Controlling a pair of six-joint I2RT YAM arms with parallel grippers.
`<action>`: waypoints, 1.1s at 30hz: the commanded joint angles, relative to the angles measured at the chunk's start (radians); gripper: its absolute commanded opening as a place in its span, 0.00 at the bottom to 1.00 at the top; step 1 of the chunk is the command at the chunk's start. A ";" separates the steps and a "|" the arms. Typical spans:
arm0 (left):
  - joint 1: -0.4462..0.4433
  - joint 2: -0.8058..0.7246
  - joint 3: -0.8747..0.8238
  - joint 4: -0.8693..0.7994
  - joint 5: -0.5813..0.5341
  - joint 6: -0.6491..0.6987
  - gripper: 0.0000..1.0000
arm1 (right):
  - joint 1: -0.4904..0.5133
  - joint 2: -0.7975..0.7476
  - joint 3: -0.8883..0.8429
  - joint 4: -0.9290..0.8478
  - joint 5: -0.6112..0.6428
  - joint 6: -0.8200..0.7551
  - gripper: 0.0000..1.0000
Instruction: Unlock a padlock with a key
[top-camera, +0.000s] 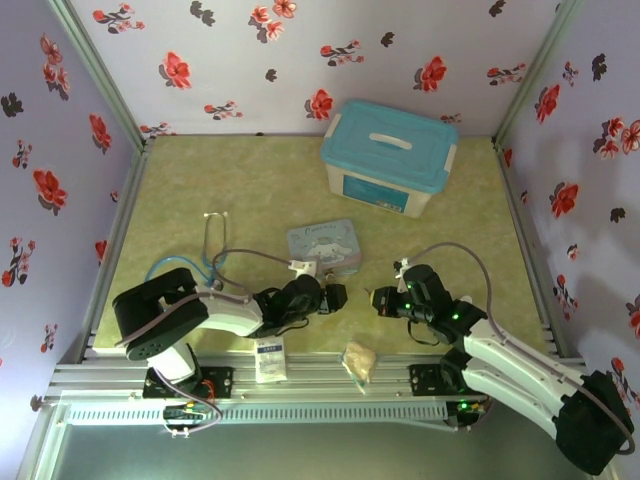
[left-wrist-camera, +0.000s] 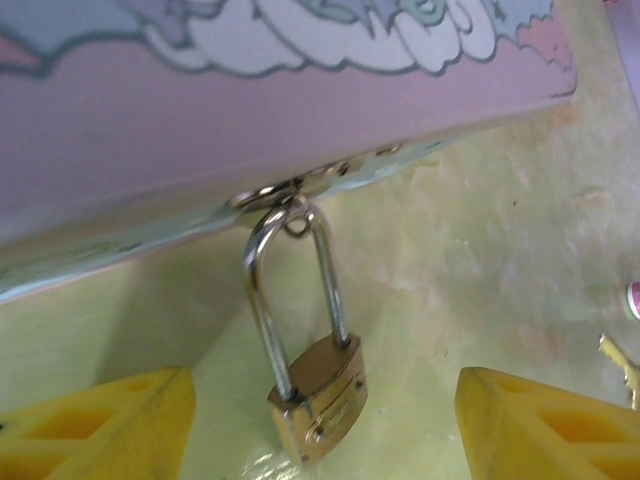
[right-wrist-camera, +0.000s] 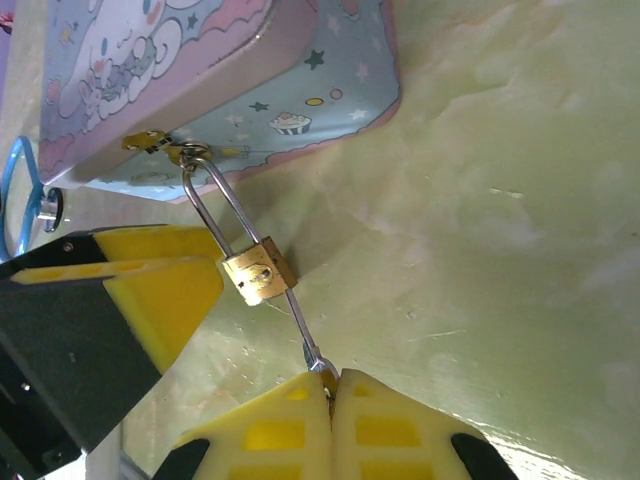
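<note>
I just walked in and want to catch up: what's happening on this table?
Two robot arms are working on a small brass padlock hanging from the clasp of a cartoon tin. The left gripper is open, its fingers either side of the padlock. The right gripper is shut on the key, aimed at the lock.

No legible text on any surface.

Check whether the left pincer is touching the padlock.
Apart. The left wrist view shows the padlock lying between the open left pincer fingers, with bare table on both sides.
</note>
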 joint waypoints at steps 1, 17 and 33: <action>-0.006 0.069 0.005 0.072 -0.030 0.005 0.62 | -0.006 -0.028 0.022 -0.063 0.042 -0.024 0.00; -0.077 0.142 0.004 0.112 -0.133 -0.067 0.22 | -0.006 -0.014 -0.061 0.077 0.007 0.057 0.00; -0.049 0.140 -0.037 0.255 -0.074 -0.171 0.00 | -0.007 0.244 -0.124 0.431 -0.213 0.202 0.00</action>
